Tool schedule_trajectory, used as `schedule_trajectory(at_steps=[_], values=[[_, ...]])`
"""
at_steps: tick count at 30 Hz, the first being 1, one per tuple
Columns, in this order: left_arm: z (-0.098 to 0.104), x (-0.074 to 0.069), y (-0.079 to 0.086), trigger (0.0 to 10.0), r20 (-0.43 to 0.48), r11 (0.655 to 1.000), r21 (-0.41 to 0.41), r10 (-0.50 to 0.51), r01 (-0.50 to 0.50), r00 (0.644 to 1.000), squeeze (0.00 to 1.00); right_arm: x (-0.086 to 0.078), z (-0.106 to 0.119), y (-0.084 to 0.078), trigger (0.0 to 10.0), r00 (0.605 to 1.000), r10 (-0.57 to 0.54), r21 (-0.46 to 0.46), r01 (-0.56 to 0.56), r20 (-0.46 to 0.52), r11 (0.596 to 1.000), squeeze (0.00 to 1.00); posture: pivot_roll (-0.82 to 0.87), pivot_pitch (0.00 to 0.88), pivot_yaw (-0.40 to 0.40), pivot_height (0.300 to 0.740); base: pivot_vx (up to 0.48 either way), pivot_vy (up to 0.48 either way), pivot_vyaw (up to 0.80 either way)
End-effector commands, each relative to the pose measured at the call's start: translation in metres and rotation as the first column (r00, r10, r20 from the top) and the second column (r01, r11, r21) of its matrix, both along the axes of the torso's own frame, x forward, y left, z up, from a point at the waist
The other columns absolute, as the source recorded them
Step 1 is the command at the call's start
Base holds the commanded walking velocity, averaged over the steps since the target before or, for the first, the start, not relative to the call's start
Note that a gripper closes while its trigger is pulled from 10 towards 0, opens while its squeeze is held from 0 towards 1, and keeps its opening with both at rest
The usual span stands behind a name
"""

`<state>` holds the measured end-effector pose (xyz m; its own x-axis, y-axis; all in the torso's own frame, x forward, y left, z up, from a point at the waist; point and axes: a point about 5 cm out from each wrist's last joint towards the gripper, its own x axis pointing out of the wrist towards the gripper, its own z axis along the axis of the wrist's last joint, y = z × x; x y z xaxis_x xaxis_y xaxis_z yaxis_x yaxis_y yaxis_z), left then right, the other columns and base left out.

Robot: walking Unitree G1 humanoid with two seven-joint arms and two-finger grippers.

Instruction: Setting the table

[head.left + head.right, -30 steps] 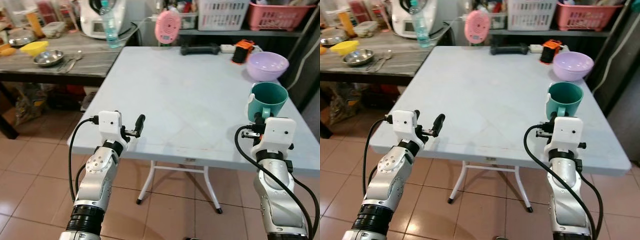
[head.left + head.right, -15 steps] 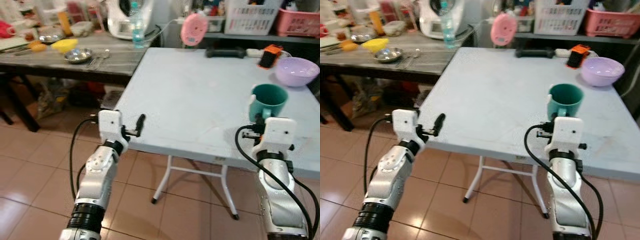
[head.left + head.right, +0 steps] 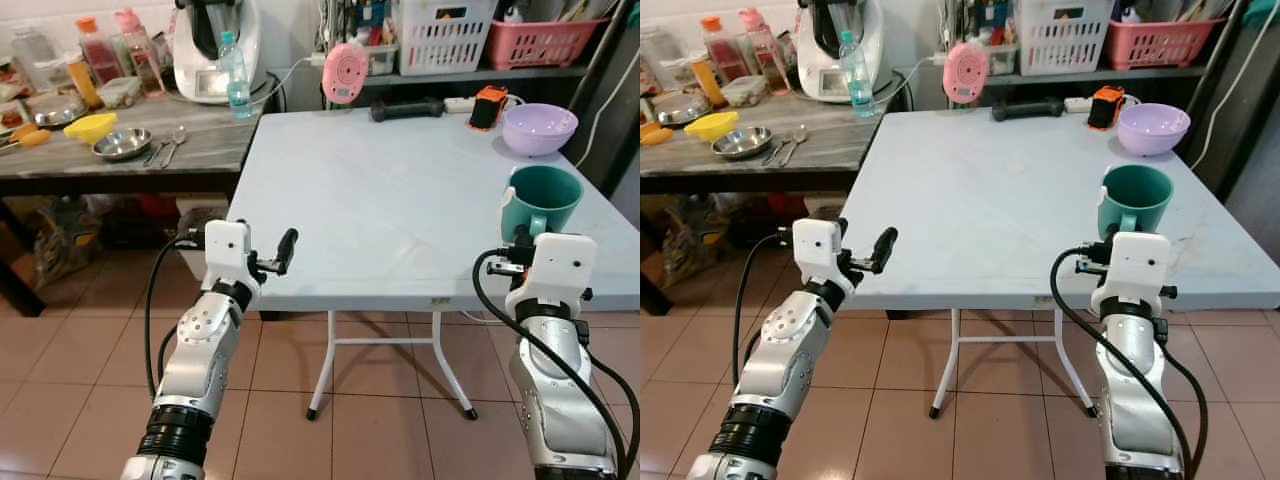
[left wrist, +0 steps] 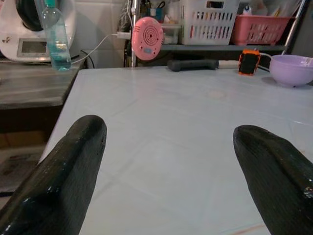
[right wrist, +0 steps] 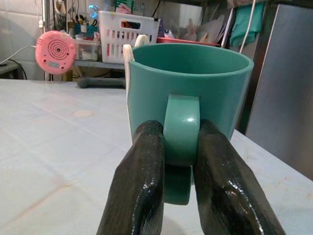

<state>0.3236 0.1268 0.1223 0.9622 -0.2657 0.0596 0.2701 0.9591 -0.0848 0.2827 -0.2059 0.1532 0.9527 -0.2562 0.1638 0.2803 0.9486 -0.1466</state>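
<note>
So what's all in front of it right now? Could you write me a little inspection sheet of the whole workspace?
Surface: pale folding table, mostly bare in the middle.
Job's things: green mug upright at the table's right side; lilac bowl at the far right corner.
Clutter: pink round gadget, black dumbbell, orange device along the far edge.
Grippers: right gripper shut on the mug's handle; left gripper open, holding nothing, at the table's near left edge.
Cables: black cables looped beside both wrists; a white cord running to the pink gadget.
Surroundings: wooden counter on the left with metal dish, spoons, bottles, a kitchen machine; baskets on the shelf behind; tiled floor.
</note>
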Motion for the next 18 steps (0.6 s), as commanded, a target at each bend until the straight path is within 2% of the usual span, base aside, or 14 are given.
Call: schedule_trajectory(at_steps=[1,9,18], values=[[0.003,0.0016,0.0057,10.0,0.013,1.0,0.016,0.01,-0.01,1.0,0.0,0.0011,0.0064,0.0046,10.0,1.0,0.016,-0.005,-0.016,0.025,1.0,0.0,-0.1,0.0,0.068,0.74,0.0,0.428,-0.53],[0.0021,0.0006,0.0053,10.0,0.013,1.0,0.019,0.015,-0.015,1.0,0.0,0.0019,0.0055,0.0046,10.0,1.0,0.019,-0.006,-0.019,0.02,1.0,0.0,-0.1,0.0,0.061,0.74,0.0,0.422,-0.46],[0.0021,0.0025,0.0065,10.0,0.021,0.999,0.029,0.045,-0.046,0.999,0.0,0.0039,0.0062,0.0066,10.0,0.999,0.039,-0.017,-0.039,0.023,0.999,0.0,-0.1,0.0,0.053,0.74,0.0,0.425,0.0]])
